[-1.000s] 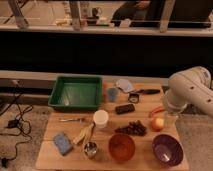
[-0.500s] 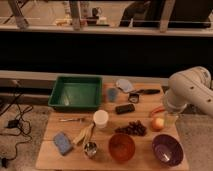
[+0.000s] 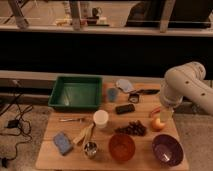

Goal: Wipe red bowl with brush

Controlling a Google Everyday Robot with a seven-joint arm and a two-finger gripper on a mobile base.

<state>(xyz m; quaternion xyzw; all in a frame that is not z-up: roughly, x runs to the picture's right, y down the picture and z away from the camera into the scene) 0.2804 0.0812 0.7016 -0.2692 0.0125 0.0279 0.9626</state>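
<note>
The red bowl stands at the table's front edge, middle, with the dark purple bowl to its right. The brush lies at the back right of the table, its slim dark handle pointing right and its head toward the left. My gripper hangs from the white arm at the table's right side, just above an orange fruit. It is apart from the brush, which lies behind and to its left, and apart from the red bowl, which is in front and to its left.
A green tray fills the back left. A flat black block, blue cup, white cup, dark grapes, metal cup, blue sponge and wooden utensils lie between. A red-orange slender item lies by the gripper.
</note>
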